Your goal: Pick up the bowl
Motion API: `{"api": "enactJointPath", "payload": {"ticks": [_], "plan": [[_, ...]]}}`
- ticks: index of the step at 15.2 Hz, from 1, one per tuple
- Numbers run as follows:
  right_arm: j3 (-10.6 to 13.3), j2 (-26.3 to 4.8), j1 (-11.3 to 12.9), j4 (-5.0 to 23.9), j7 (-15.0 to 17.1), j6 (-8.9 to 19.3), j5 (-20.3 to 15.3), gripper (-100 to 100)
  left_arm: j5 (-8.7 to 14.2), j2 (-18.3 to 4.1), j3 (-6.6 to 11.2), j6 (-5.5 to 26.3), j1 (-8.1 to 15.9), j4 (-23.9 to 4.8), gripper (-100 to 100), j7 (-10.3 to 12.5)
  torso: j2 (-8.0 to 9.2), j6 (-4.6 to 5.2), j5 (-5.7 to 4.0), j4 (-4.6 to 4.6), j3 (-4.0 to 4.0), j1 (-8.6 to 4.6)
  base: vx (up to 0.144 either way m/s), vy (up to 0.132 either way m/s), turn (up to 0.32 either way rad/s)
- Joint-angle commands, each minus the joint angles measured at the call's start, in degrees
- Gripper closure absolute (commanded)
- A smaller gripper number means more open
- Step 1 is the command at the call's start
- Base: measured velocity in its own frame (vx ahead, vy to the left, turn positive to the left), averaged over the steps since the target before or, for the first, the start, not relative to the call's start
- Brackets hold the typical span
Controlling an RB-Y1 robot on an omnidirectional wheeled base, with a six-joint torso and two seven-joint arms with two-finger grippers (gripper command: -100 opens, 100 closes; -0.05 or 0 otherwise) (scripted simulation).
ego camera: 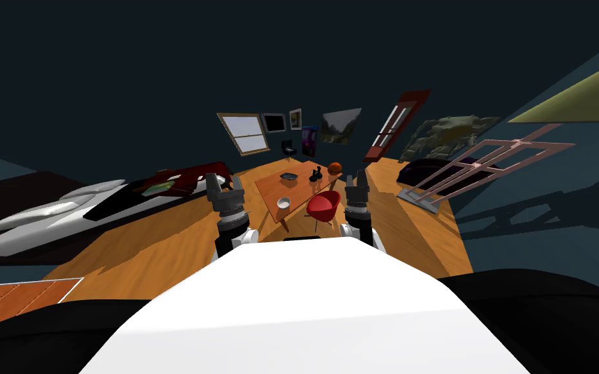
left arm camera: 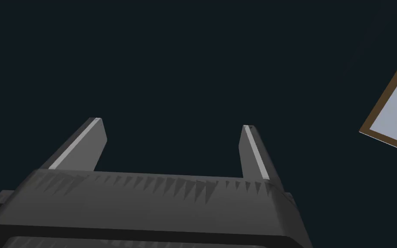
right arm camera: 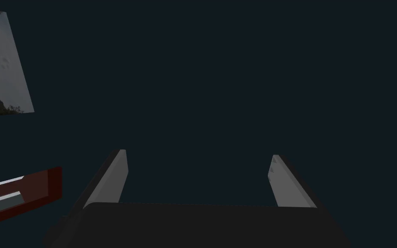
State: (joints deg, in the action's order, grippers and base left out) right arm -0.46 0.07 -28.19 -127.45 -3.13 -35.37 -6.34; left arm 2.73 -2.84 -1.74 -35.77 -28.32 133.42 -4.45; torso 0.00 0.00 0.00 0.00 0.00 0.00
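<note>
Head view: small pale bowl (ego camera: 284, 202) on wood tabletop (ego camera: 299, 189), near its front edge. Red chair (ego camera: 323, 205) just beside it on R. Dark tray (ego camera: 288, 176), figurines (ego camera: 316, 174) & orange ball (ego camera: 335, 167) farther back. Left claw (ego camera: 216, 180) & right claw (ego camera: 358, 176) are raised either side, well apart from bowl. Wood floor (ego camera: 181, 240), dark walls. L wrist view: left claw spread open. R wrist view: right claw spread open too.

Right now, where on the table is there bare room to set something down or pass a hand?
The middle of the table is bare wood, between the pale bowl at the near end and the dark dish. The far end is crowded: dish, black figurines, orange ball. The red chair blocks the near right side.
</note>
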Motion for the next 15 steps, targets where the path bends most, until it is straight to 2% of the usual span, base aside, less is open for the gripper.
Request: {"api": "enactJointPath", "payload": {"ticks": [1, 3, 7, 8, 13, 15], "plan": [[0.00, 0.00, 0.00, 0.00, 0.00, 0.00, 0.00, 0, 0.28, -1.15, 0.41, 1.86, 0.12, -0.59, -100, -0.29, 0.00, 0.00, 0.00, 0.00, 0.00, 0.00, 0.004, -0.004, -0.060], [0.00, 0.00, 0.00, 0.00, 0.00, 0.00, 0.00, 0, 0.46, -1.70, 0.68, 3.08, 0.20, -0.99, -100, -0.49, -0.02, 0.02, 0.00, -0.01, -0.01, -0.01, 0.008, -0.008, -0.074], [0.00, 0.00, 0.00, 0.00, 0.00, 0.00, 0.00, 0, 1.28, -3.31, 1.84, 8.21, 0.55, -2.73, -100, -1.31, -0.06, 0.01, 0.00, -0.02, -0.03, -0.03, 0.012, -0.010, -0.065], [0.00, 0.00, 0.00, 0.00, 0.00, 0.00, 0.00, 0, 1.28, -3.31, 1.84, 8.30, 0.55, -2.73, -100, -1.31, -0.06, 0.01, 0.00, -0.02, -0.04, -0.02, 0.012, -0.008, -0.065], [0.00, 0.00, 0.00, 0.00, 0.00, 0.00, 0.00, 0, 2.40, -4.70, 3.42, 14.21, 1.07, -5.19, -100, -2.41, -0.07, 0.01, -0.01, -0.02, -0.04, -0.04, 0.015, -0.009, -0.077], [0.00, 0.00, 0.00, 0.00, 0.00, 0.00, 0.00, 0, 2.40, -4.70, 3.42, 15.52, 1.07, -5.19, -100, -2.41, -0.08, 0.01, 0.00, -0.02, -0.05, -0.02, 0.013, -0.007, -0.057]]}}
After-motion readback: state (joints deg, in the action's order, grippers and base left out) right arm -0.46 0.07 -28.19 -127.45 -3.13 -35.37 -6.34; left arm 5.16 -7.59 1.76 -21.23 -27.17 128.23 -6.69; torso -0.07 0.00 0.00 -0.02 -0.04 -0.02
